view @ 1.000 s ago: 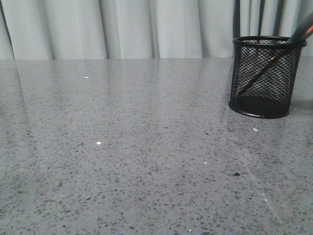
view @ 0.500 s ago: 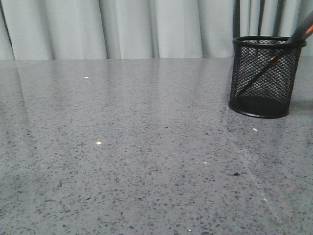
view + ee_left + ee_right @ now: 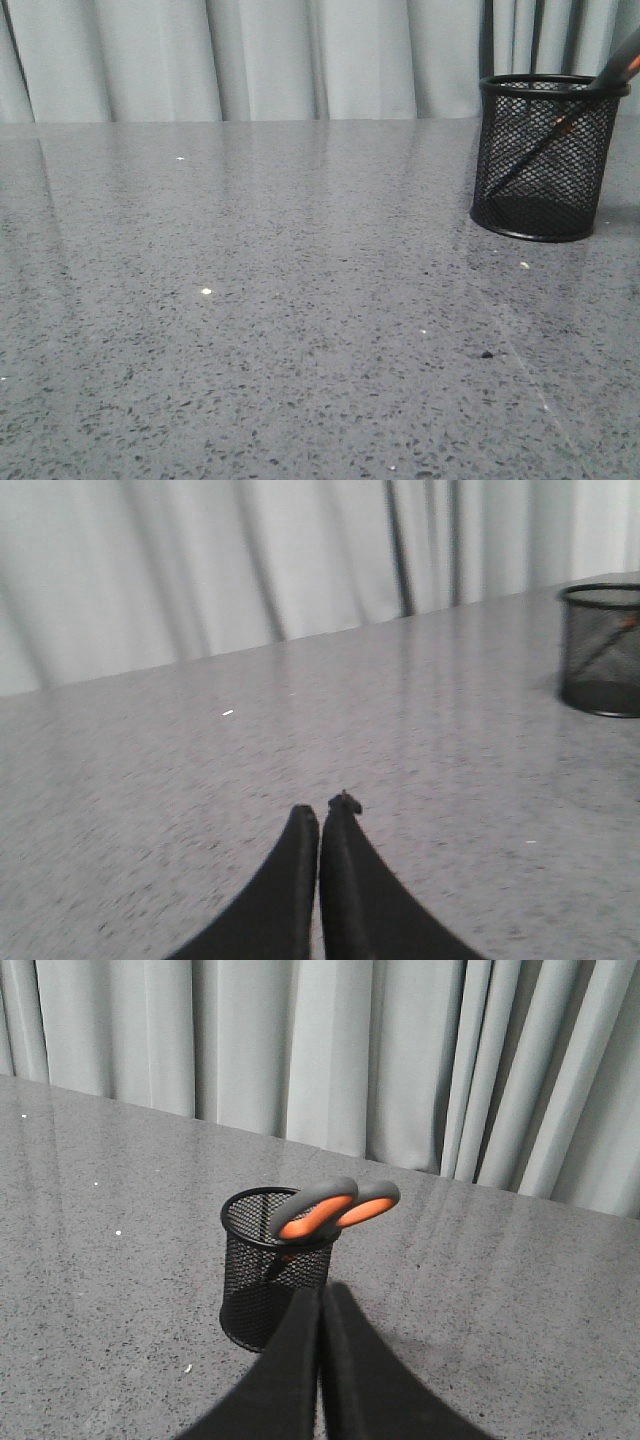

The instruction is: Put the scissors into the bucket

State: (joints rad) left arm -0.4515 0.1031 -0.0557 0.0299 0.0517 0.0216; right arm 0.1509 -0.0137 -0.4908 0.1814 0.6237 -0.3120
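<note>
The black wire-mesh bucket (image 3: 545,157) stands upright at the far right of the table. The scissors (image 3: 330,1211) stand in it, blades down, leaning on the rim, grey handles with orange lining sticking out above it. In the front view the blades (image 3: 530,152) show through the mesh. The bucket also shows in the left wrist view (image 3: 600,648) and in the right wrist view (image 3: 272,1265). My right gripper (image 3: 320,1295) is shut and empty, just short of the bucket. My left gripper (image 3: 320,812) is shut and empty over bare table, well away from the bucket. Of my grippers, only the tip of the right one shows in the front view.
The grey speckled table (image 3: 280,300) carries a few small white specks (image 3: 206,291) and a dark crumb (image 3: 486,354). A pale pleated curtain (image 3: 250,55) hangs behind the table's far edge.
The front view has shifted very slightly to the right; the bucket and scissors stand as before.
</note>
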